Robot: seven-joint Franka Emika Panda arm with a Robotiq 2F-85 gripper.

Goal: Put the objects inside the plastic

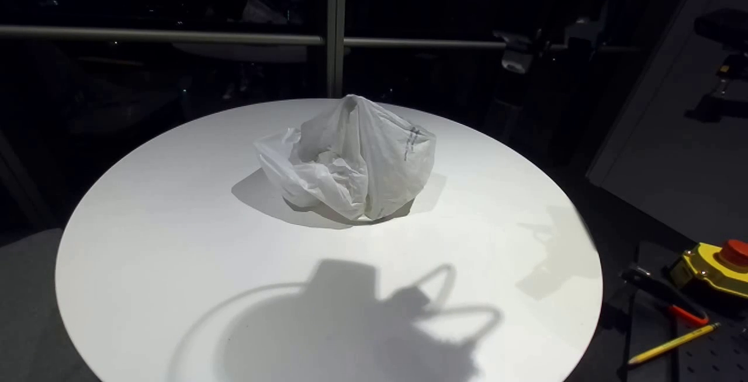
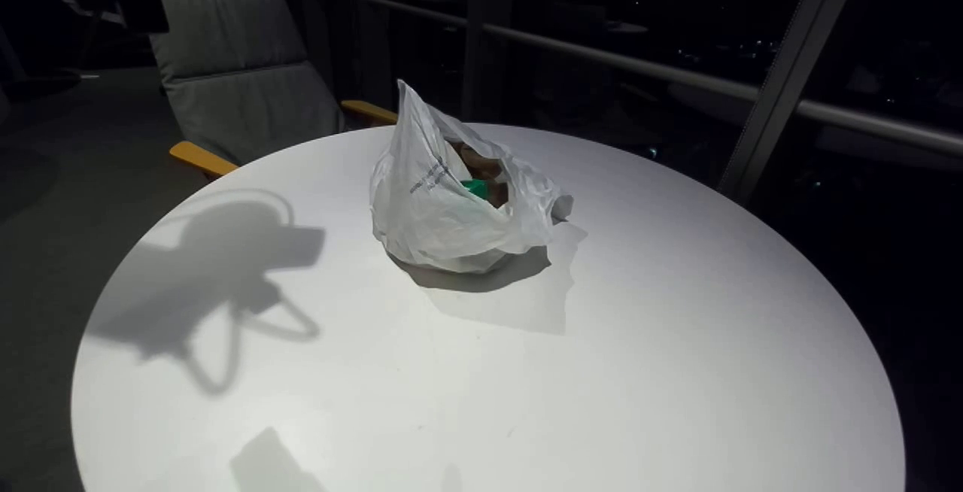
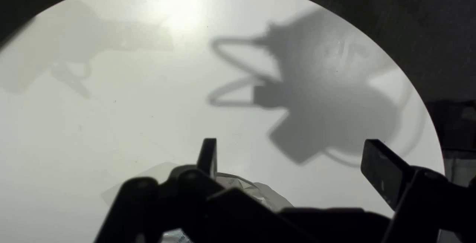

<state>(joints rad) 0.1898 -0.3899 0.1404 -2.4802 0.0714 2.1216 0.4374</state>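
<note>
Plastic bag [image 2: 451,229] partly hides the green block [image 2: 475,189] and a brown item [image 2: 481,165] I can't identify. Print [image 2: 431,175] too small to read. Wrist view: end effector [image 3: 290,142] blocks much of the bag, bottom edge crops both. Yellow button box [image 1: 707,268] cut off in an exterior view.

On the table [image 2: 639,372] I see a plastic bag [image 2: 451,229], a block [image 2: 475,189] inside; in an exterior view, an armchair [image 2: 237,78] stands behind, left.
</note>
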